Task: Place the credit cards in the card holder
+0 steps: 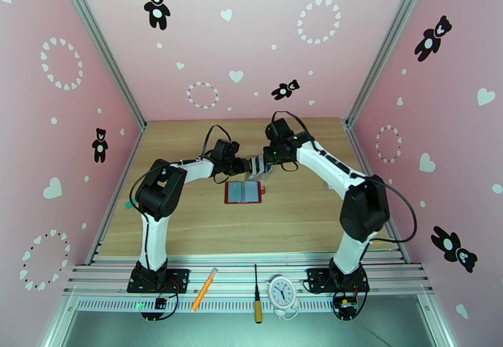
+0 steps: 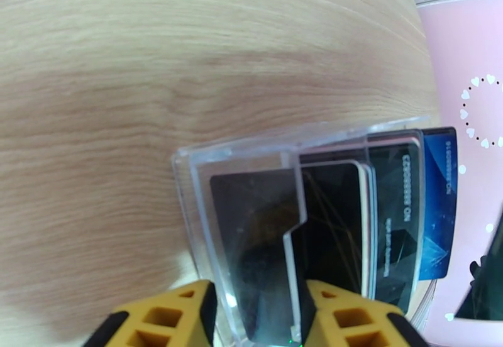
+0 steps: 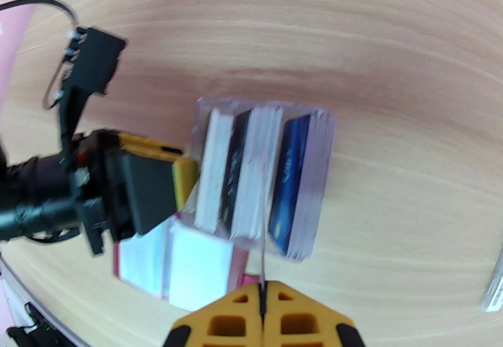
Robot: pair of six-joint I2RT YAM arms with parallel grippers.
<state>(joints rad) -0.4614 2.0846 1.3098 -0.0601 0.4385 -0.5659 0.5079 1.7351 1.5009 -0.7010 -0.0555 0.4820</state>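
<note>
The front rail carries both arms, which reach in from either side and meet near the middle of the wooden table. The left arm [image 1: 165, 190] comes from the left and the right arm [image 1: 361, 203] from the right. Between their ends a clear stand [image 2: 251, 172] sits on the wood with cards upright in its slots. Just on the near side of it the wallet [image 1: 243, 192] lies flat and open, its grey pockets facing up.

In the stand, a blue card [image 2: 440, 210] is at the far end from the left wrist. A dark card [image 2: 396, 216] comes next, and a pale card [image 3: 210, 166] stands near the other end.

The left gripper [image 2: 261, 291] straddles one end of the stand, its yellow fingers close against it. Whether they squeeze it or only flank it I cannot tell. The right gripper [image 3: 261, 288] hangs by the stand's right end, its fingers pressed together. A thin pale edge runs from between its tips up to the stand, and what it is I cannot tell.

On the front rail lie a clock [image 1: 282, 291], a screwdriver [image 1: 256, 302] and an orange pen [image 1: 204, 288]
</note>
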